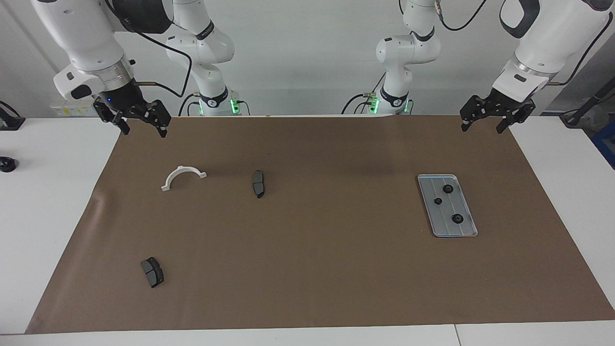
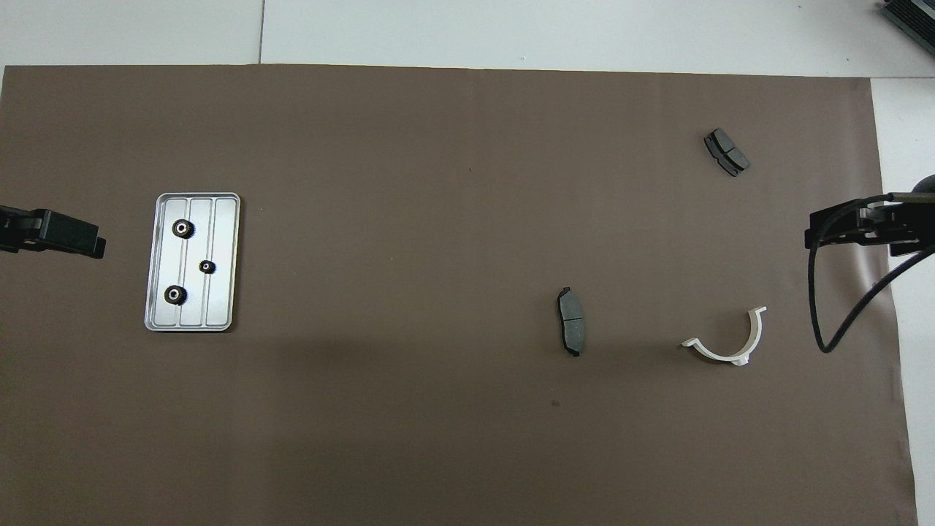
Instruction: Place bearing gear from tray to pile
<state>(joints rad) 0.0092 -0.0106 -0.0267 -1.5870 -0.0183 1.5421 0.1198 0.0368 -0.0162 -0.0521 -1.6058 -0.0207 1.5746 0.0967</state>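
Three gears (image 1: 448, 189) sat on the tray (image 1: 468, 230) — toward the left arm's end of the bench. Left hand (image 1: 483, 124) hung closest, spread and empty — right hand (image 1: 142, 126) likewise.

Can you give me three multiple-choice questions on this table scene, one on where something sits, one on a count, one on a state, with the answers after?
1. Where does the flat silver-grey ridged metal tray lie?
A. toward the left arm's end of the table
B. toward the right arm's end
C. on the white half-ring bracket

2. How many small black bearing gears are in the tray?
A. one
B. three
C. five

3. What do the left hand and right hand hold?
A. a gear each
B. a dark grey curved brake pad each
C. nothing

Answers: 1 A, it lies below the left hand in the facing view. 2 B, three gears sit in the tray. 3 C, both hands hang open over the brown mat's edge nearest the robots.
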